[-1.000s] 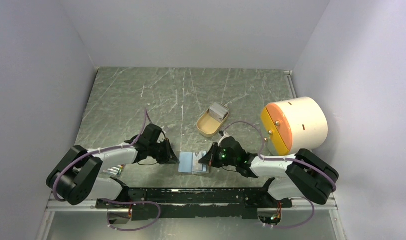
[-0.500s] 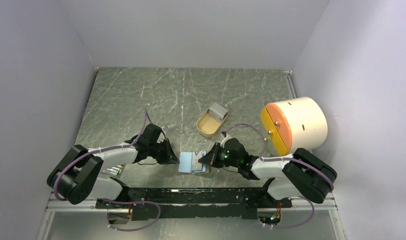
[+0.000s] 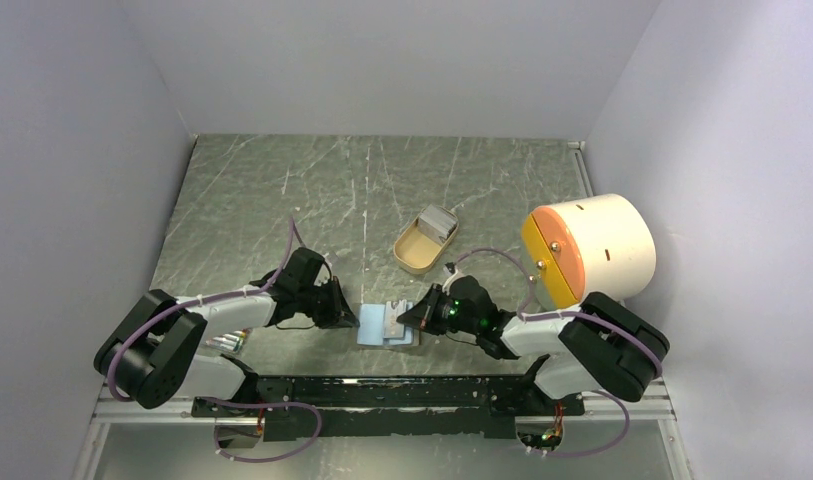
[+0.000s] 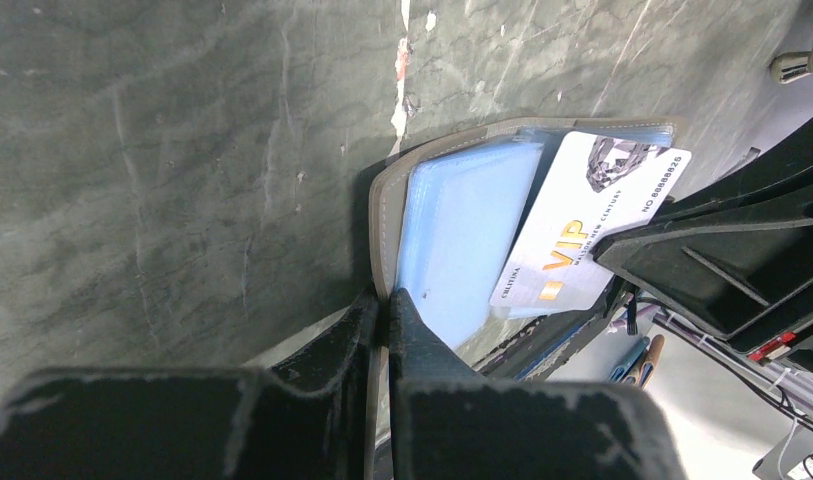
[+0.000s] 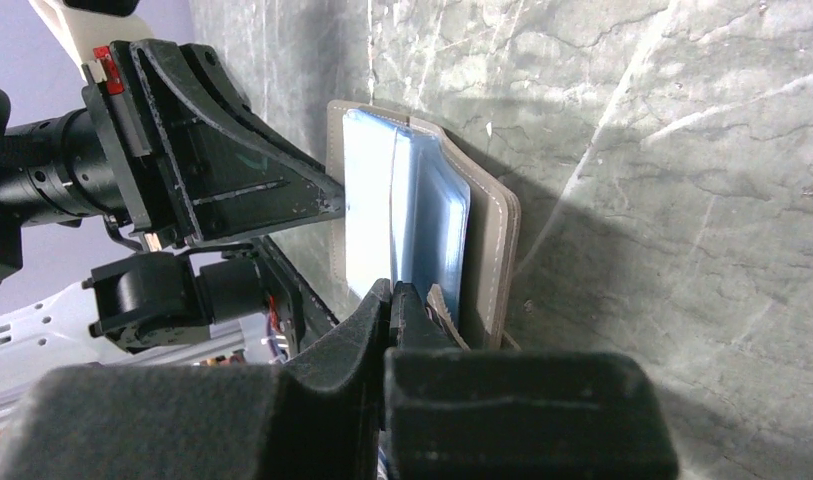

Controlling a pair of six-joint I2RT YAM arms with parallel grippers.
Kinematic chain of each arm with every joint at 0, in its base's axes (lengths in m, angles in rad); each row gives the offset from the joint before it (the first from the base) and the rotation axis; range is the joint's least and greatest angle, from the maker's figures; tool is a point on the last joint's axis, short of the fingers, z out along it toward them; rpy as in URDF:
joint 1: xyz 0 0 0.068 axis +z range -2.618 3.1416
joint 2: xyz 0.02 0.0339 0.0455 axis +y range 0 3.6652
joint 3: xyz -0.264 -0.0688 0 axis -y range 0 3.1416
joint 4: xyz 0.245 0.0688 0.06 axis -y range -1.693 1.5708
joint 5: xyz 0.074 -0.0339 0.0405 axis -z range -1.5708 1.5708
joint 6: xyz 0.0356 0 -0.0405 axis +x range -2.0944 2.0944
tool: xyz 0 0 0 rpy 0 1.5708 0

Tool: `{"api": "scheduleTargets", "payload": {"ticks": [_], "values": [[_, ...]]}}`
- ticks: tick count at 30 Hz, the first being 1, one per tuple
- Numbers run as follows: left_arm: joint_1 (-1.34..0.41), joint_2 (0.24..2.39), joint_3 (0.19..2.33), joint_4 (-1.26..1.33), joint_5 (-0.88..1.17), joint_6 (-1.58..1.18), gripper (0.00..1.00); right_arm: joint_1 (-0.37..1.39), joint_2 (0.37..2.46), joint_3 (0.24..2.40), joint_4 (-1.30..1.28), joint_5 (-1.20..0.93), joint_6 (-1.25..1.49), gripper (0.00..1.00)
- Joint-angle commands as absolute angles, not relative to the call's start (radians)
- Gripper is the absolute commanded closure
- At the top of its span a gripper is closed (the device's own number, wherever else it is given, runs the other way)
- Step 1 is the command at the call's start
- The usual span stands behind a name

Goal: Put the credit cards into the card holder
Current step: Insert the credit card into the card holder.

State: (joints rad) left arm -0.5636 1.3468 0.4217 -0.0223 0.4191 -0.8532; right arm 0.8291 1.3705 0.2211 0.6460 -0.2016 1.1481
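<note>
Left claw pinched shut on the left edge of the open wallet, flat on the table between both arms. Card slanted over the wallet's right half, long axis angled toward the fold, not yet in a pocket. Right claw closed on the card's outer end, so nearer; leftward push needed.

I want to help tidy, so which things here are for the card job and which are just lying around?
For the job: open grey-olive fold-over card holder with blue sleeves; white plastic VIP credit card.
Just lying about: big cream cylinder with orange face; bundle of silver sticks.
Could be either: tan oval plastic tray holding something grey, unclear what.
</note>
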Motion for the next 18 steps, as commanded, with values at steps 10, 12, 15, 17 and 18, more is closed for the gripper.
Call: {"api": "scheduleTargets", "payload": {"ticks": [10, 12, 15, 17, 18], "values": [[-0.556, 1.347, 0.425, -0.02, 0.424, -0.836, 0.91, 0.825, 1.391, 0.198, 0.7, -0.159, 1.164, 1.0], [-0.557, 1.347, 0.423, -0.016, 0.426, -0.836, 0.91, 0.824, 1.406, 0.199, 0.714, -0.159, 1.168, 1.0], [-0.557, 1.348, 0.422, -0.015, 0.428, -0.836, 0.91, 0.824, 1.422, 0.194, 0.743, -0.169, 1.174, 1.0], [-0.557, 1.35, 0.425, -0.017, 0.426, -0.835, 0.91, 0.824, 1.426, 0.196, 0.747, -0.178, 1.174, 1.0], [-0.556, 1.35, 0.425, -0.017, 0.426, -0.834, 0.91, 0.825, 1.423, 0.197, 0.742, -0.181, 1.175, 1.0]]}}
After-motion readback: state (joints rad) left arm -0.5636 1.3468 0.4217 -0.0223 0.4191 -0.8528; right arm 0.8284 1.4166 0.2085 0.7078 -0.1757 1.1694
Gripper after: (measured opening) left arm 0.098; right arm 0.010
